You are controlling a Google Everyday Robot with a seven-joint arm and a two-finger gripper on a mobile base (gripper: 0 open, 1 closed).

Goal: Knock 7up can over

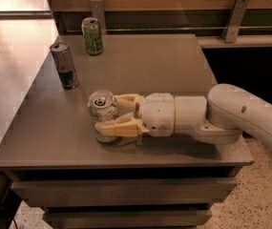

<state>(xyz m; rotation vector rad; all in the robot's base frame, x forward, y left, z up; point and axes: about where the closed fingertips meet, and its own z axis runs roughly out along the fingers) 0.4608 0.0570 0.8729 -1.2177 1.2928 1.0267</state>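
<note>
Pincer (109, 113) — closed, fingers (121, 127) gripping — straddles upright 7up can (101, 105), one finger either side.

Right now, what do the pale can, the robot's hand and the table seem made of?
7up can: thin metal, likely aluminium, going by its shiny silver top with tab. The gripper, against the can low over the table: cream, matte, probably plastic. The table: grey-brown, smooth, dull sheen; laminate or painted wood, can't say which.
</note>
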